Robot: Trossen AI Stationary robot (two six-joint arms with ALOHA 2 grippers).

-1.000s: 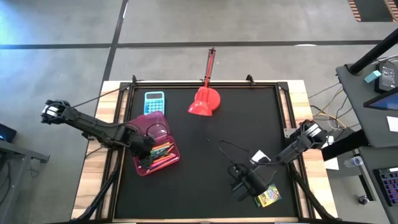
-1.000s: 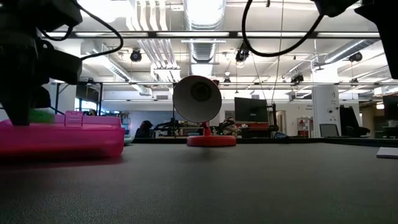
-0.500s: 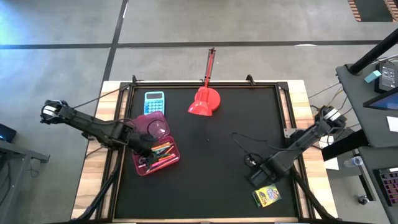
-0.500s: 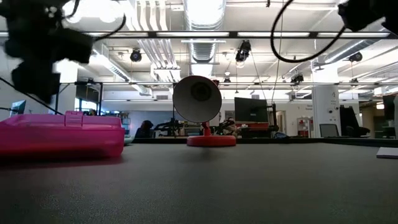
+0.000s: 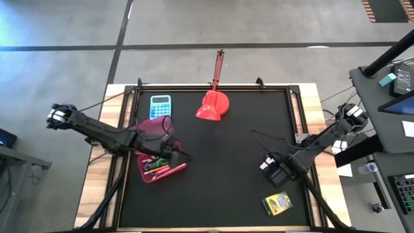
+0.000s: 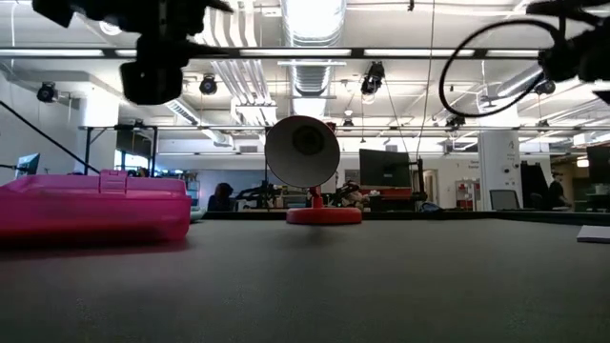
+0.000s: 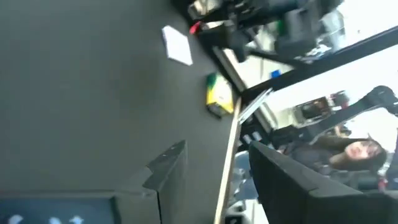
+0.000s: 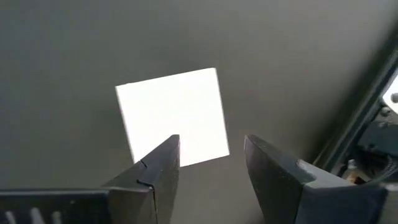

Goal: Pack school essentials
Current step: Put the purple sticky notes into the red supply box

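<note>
White square [image 8: 172, 115] lies flat on mat near right edge; right gripper [image 8: 211, 163] hovers over it, fingers apart, lined up for pick. Crayon box [image 5: 277, 204] just beyond, unpacked. Left gripper [image 5: 173, 147] over pink case [image 5: 154, 169], fingers apart, probably empty.

A case [image 5: 155, 152] is placed on the left half of the table [image 5: 220, 188], with pens [image 5: 165, 169] lying inside it. A calculator [image 5: 160, 105] is set just behind the case, near the back edge. A lamp [image 5: 213, 105] is found at the back centre, its arm [image 5: 218, 68] reaching past the back edge. A paper square [image 5: 266, 162] lies on the right side, and a crayon box [image 5: 277, 204] is set in front of it, near the front right corner.
</note>
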